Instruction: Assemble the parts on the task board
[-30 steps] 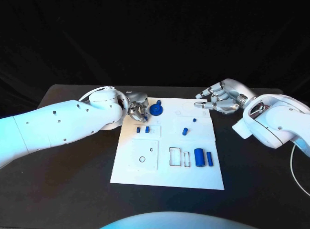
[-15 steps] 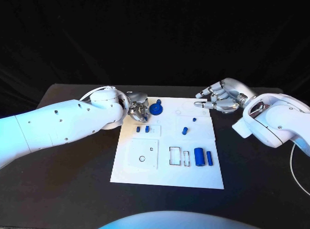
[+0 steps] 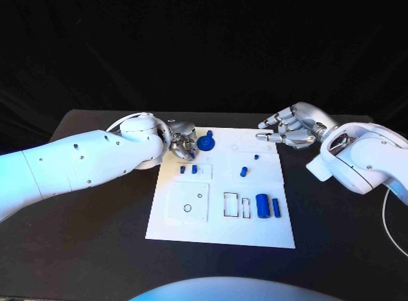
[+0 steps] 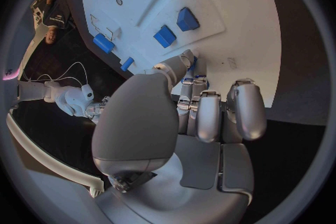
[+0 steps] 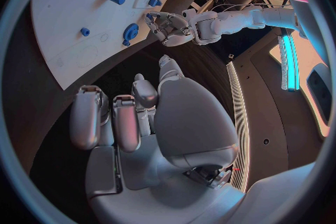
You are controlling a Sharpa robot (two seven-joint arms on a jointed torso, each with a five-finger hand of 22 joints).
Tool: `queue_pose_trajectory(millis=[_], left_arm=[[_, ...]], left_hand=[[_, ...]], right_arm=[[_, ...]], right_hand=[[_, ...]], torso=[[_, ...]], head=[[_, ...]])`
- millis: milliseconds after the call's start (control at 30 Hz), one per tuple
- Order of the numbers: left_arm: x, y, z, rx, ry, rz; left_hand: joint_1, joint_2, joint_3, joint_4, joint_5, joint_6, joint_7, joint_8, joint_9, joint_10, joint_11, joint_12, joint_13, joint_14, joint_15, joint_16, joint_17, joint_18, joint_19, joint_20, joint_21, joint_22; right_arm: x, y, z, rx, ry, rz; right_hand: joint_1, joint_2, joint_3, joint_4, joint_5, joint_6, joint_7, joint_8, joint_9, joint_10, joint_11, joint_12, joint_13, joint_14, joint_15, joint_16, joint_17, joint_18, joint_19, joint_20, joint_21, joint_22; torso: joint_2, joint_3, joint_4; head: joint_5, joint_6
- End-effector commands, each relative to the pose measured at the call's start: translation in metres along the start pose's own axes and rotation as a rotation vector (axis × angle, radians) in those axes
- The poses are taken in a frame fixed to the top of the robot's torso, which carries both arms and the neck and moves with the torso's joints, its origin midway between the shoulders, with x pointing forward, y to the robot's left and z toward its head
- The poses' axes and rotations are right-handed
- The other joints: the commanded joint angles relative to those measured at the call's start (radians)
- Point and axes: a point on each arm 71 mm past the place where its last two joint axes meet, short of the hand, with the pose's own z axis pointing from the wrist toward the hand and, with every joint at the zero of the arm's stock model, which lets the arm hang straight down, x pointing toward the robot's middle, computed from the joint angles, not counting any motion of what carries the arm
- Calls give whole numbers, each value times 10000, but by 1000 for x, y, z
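Note:
The white task board (image 3: 224, 219) lies mid-table. A blue round part (image 3: 206, 145) with a knob sits near the board's far left corner. My left hand (image 3: 181, 143) is right beside it with fingers curled in. A sliver of blue (image 4: 194, 61) shows at the thumb tip; I cannot tell whether it is pinched. The right wrist view shows the same part (image 5: 131, 31) next to the left hand (image 5: 171, 27). My right hand (image 3: 290, 132) hovers at the board's far right corner, fingers loosely apart and holding nothing. Two small blue blocks (image 3: 187, 169), a peg (image 3: 244, 171) and two cylinders (image 3: 267, 206) rest on the board.
Raised white plates with holes and slots (image 3: 187, 202) take up the board's near half. Black table (image 3: 86, 251) surrounds the board on all sides. A white cable (image 3: 394, 232) trails by the right arm.

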Motion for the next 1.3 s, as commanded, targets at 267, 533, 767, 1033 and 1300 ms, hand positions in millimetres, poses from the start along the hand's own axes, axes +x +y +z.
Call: queue_pose_trajectory(millis=[267,533,767,1033,1300], left_arm=[[6,2,2,-88,259,-148],[6,4,2,-146,249,-143],[6,5,2,-199,200,-105],[4,12,-2,-310,24,-174],[-6,25,-13,-173,-1165,-789]], left_hand=[[-615,-303,129,-78,70,-1360,252,-623,-143,-1532,449,-359,-407,305,255,33,-132,42,-184,154,-703,-395],[-688,-319,134,-80,64,-1330,284,-573,-115,-1673,494,-336,-406,280,286,9,-199,82,-254,208,-888,-535],[-693,-330,132,-87,62,-1330,293,-574,-115,-1684,499,-335,-404,277,289,9,-203,90,-265,214,-920,-560],[-709,-433,118,-182,62,-1549,324,-614,-132,-1962,559,-349,-414,218,338,-75,-390,165,-373,271,-1263,-826],[-720,-489,-39,-265,66,-1674,349,-597,-124,-2354,618,-302,-410,162,385,-166,-588,211,-430,326,-1514,-1014]], right_arm=[[1,1,0,-101,92,-16],[1,1,0,-97,87,-15],[1,0,0,-96,78,-14],[-1,-3,0,-17,24,-38],[-7,-12,1,156,40,-795]], right_hand=[[2,75,-51,4,30,59,11,-38,-11,-32,-24,41,-2,703,-70,-37,1091,61,36,-9,45,5],[2,75,-51,4,30,59,11,-38,-11,-32,-24,41,-2,703,-70,-37,1091,61,36,-9,45,5],[12,101,-75,2,61,64,11,-38,-11,-38,-25,33,-15,703,-71,-44,1086,63,40,-12,47,0],[28,99,-86,-8,66,57,14,-43,-13,-142,-23,-145,-142,666,-68,-152,944,96,-38,-11,-41,-166],[607,307,-33,-75,-39,108,24,-30,-7,-2186,-19,-4630,-3649,322,-44,-1168,-182,257,-427,-33,-536,-957]], torso=[[1,-1,1],[-5,3,-1],[1,-3,-5],[-2,-10,-1],[-30,-14,48]], head=[[-17,4],[-7,-11],[-6,9],[-5,35],[-51,78]])
